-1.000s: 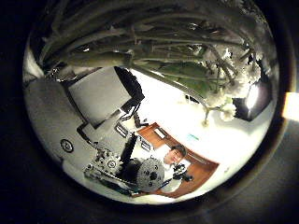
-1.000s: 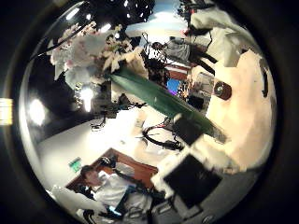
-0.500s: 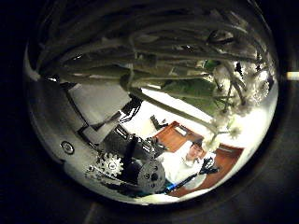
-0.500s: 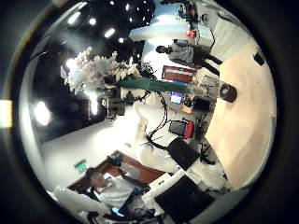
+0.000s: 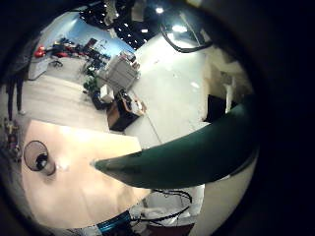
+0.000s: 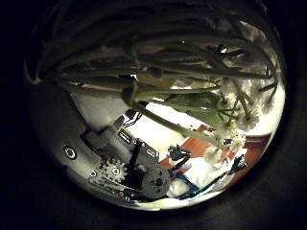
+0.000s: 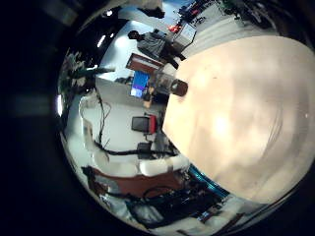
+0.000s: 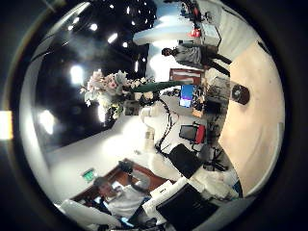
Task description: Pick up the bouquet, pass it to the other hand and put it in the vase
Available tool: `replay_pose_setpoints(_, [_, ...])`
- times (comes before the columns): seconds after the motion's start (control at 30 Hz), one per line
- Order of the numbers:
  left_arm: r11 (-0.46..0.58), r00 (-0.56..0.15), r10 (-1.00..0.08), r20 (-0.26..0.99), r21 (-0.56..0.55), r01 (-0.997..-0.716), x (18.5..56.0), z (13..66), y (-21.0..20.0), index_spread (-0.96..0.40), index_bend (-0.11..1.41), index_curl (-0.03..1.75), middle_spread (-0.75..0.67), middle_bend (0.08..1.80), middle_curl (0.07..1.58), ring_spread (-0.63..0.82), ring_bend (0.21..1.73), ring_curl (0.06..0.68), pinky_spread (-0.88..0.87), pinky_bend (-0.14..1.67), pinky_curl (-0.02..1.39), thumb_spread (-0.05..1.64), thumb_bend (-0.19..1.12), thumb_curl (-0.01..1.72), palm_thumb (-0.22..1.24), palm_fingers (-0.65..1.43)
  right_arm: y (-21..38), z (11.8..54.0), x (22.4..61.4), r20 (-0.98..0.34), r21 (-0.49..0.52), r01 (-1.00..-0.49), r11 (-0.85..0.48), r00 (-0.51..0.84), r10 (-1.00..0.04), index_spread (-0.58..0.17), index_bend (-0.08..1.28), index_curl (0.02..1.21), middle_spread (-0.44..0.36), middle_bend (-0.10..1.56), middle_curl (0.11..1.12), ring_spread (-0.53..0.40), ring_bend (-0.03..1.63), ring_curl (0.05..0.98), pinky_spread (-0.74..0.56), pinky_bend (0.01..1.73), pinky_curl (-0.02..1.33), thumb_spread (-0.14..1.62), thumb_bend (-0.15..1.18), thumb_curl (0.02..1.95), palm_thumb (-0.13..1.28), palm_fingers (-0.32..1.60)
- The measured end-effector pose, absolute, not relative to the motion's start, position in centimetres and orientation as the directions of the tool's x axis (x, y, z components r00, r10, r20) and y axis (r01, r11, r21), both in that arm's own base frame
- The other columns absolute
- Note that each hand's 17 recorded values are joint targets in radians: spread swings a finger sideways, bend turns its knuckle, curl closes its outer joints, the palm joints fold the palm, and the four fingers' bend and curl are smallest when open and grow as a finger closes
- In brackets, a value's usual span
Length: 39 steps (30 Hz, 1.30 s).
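Note:
The bouquet's stems (image 6: pixel 153 57) fill the left thumb side palm view, pressed close to the palm, with its flowers (image 6: pixel 235 105) at their end. My left hand (image 6: pixel 134 168) is shut on the bouquet. A broad leaf of the bouquet (image 5: pixel 187 152) crosses the left little finger side palm view. In the right thumb side palm view the bouquet (image 8: pixel 115 89) is small and far off, held up by the left hand (image 8: pixel 137 100). Parts of my right hand (image 8: pixel 188 204) show at that view's edge; its fingers are not visible. The vase (image 8: pixel 238 93) stands on the table.
The vase also shows on the table (image 5: pixel 69 187) in the left little finger side palm view (image 5: pixel 37 157), and near the table's edge (image 7: pixel 246 108) in the right little finger side palm view (image 7: pixel 177 87). A white arm (image 7: pixel 103 133) rises beside the table.
The bouquet, close to the right palm a second ago, is now far from it and held by the left hand. The stems stay against the left palm.

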<state>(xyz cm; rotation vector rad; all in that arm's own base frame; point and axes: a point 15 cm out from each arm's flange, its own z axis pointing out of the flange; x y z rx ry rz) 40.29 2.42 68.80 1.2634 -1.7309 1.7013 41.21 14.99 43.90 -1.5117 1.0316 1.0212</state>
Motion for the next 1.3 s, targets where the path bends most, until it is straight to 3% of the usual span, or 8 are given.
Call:
replay_pose_setpoints(0.4, [-0.269,-0.443,-0.407,0.799,-0.568,-0.778,42.8,65.4,9.9,-0.74,0.68,1.28,-0.48,1.24,0.96,-0.40,1.56,0.617,-0.47,1.42,0.86,1.10,-0.01,0.81,0.97,0.95,15.3,42.8,42.3,-0.958,-0.245,-0.960,-0.139,0.261,-0.115,-0.394,0.16,0.25,0.078,0.18,0.29,0.188,0.43,0.224,0.39,0.51,0.35,1.00,-0.03,0.45,0.67,-0.02])
replay_pose_setpoints(0.9, [-0.302,-0.321,-0.440,0.839,-0.475,-0.827,45.7,57.8,14.9,-0.75,0.64,1.32,-0.49,1.22,0.96,-0.40,1.54,0.613,-0.50,1.37,0.91,1.10,-0.01,0.83,0.97,0.97,15.7,42.9,42.3,-0.959,-0.243,-0.958,-0.149,0.261,-0.113,-0.385,0.16,0.27,0.075,0.18,0.29,0.175,0.42,0.235,0.38,0.49,0.33,1.01,-0.02,0.44,0.69,0.00])
replay_pose_setpoints(1.3, [-0.306,-0.290,-0.384,0.877,-0.417,-0.856,48.0,54.7,15.1,-0.75,0.59,1.35,-0.49,1.21,0.97,-0.40,1.54,0.611,-0.52,1.33,0.94,1.09,-0.01,0.81,0.94,0.98,15.9,42.6,42.1,-0.960,-0.236,-0.959,-0.155,0.255,-0.114,-0.385,0.18,0.29,0.075,0.18,0.29,0.171,0.40,0.240,0.38,0.48,0.32,1.01,-0.03,0.44,0.70,0.02])
